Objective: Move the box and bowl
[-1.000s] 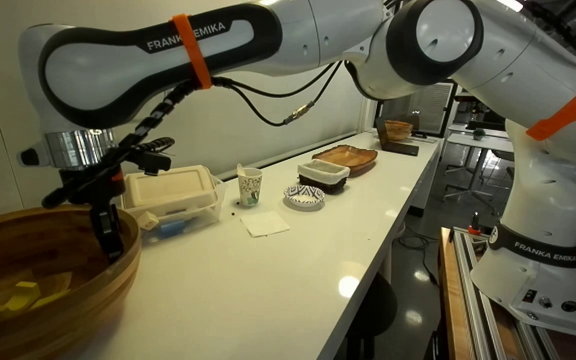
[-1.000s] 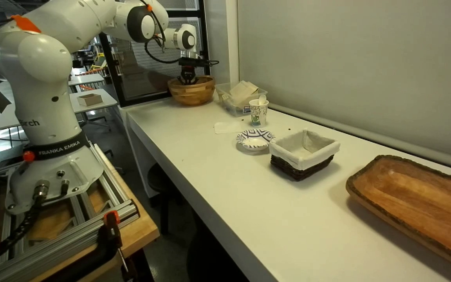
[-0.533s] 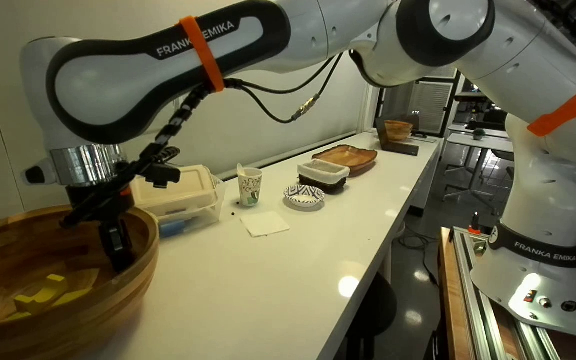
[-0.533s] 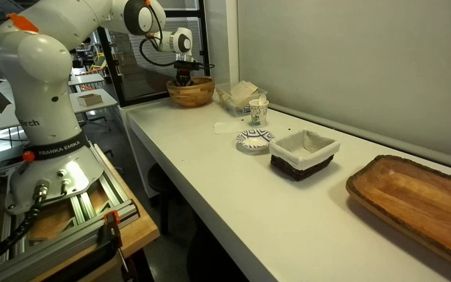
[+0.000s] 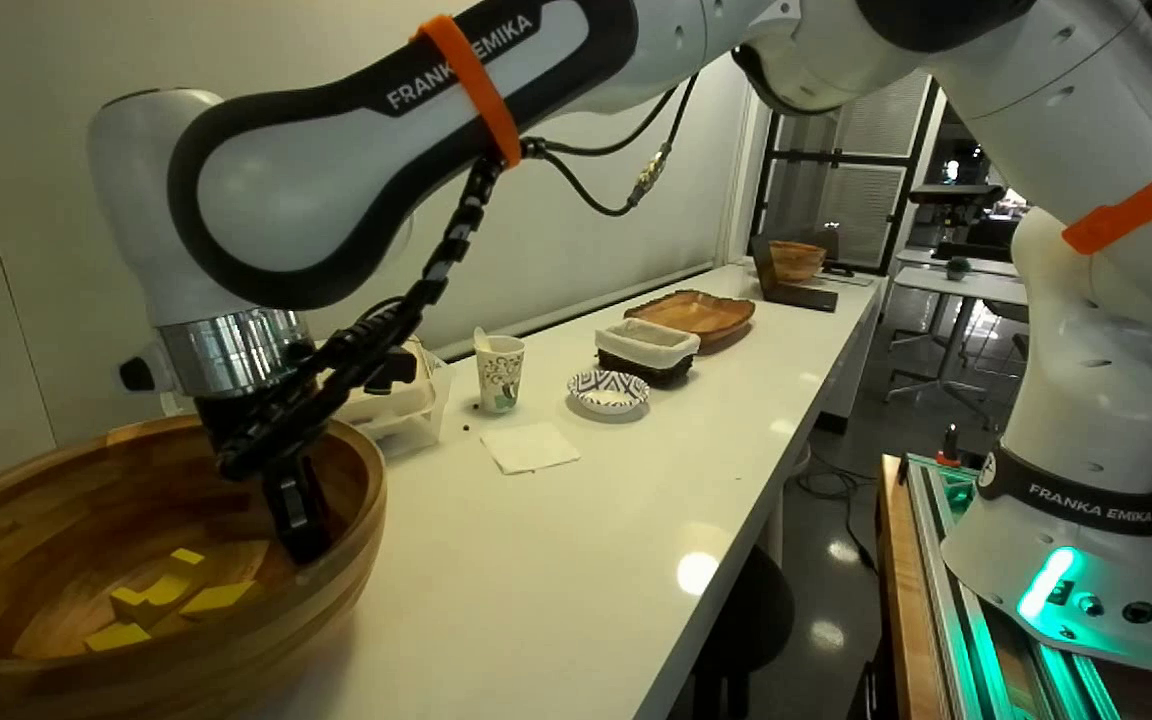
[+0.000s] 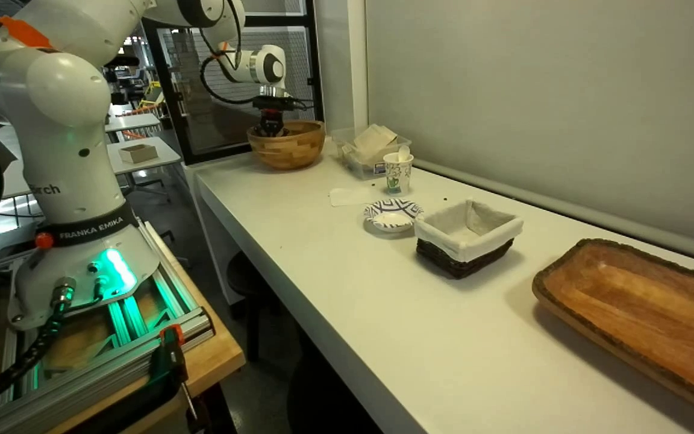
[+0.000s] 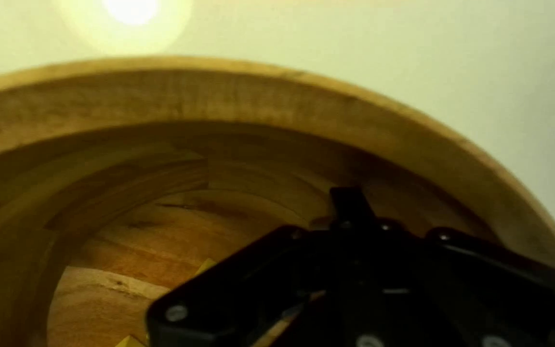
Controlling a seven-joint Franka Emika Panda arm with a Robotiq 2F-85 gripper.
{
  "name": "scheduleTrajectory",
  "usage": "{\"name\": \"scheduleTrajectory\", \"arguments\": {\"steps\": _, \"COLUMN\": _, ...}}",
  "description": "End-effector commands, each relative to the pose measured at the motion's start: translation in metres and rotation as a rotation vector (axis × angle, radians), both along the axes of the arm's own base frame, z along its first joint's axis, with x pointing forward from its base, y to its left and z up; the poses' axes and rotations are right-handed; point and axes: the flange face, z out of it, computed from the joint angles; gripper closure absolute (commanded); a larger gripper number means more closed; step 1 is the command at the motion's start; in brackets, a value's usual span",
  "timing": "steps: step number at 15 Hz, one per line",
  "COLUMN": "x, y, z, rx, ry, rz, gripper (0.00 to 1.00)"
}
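While fingers (image 7: 347, 203) sit pressed tog., w/in rim of bowl (image 5: 236, 655) — room on counter (image 5: 506, 580), toward edge

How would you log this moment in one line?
fingers: inside bowl, look shut | contact with bowl: unclear | bowl: just shifted along counter, yellow blocks inside | box: on counter, unmoved

Panda arm (image 6: 67, 87) outstretched w/ elbow (image 5: 841, 60) bent, forearm (image 5: 336, 180) sloping down to wrist (image 5: 231, 355); Robotiq gripper (image 7: 349, 200) pts. approx. straight down, fingers (image 7: 354, 214) together per wrist view.
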Motion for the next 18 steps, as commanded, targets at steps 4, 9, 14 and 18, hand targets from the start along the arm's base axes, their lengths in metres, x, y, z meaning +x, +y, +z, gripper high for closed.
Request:
{"name": "scheduleTrajectory", "arguments": {"steps": 4, "x": -0.064, "y": -0.044, "z": 0.002, "rx": -0.105, "ry": 0.055, "rz": -0.190, "gripper": 1.00}}
{"name": "scheduleTrajectory", "arguments": {"steps": 9, "x": -0.098, "y": -0.094, "z": 0.009, "rx": -0.193, "ry": 0.081, "rz": -0.340, "gripper": 1.00}}
{"name": "scheduleTrajectory", "arguments": {"steps": 14, "x": -0.139, "y": -0.162, "z": 0.014, "rx": -0.285, "ry": 0.113, "rz": -0.488, "gripper": 1.00}}
{"name": "scheduleTrajectory", "arguments": {"steps": 18, "x": -0.165, "y": -0.224, "z": 0.010, "rx": -0.375, "ry": 0.099, "rz": -0.645, "gripper": 1.00}}
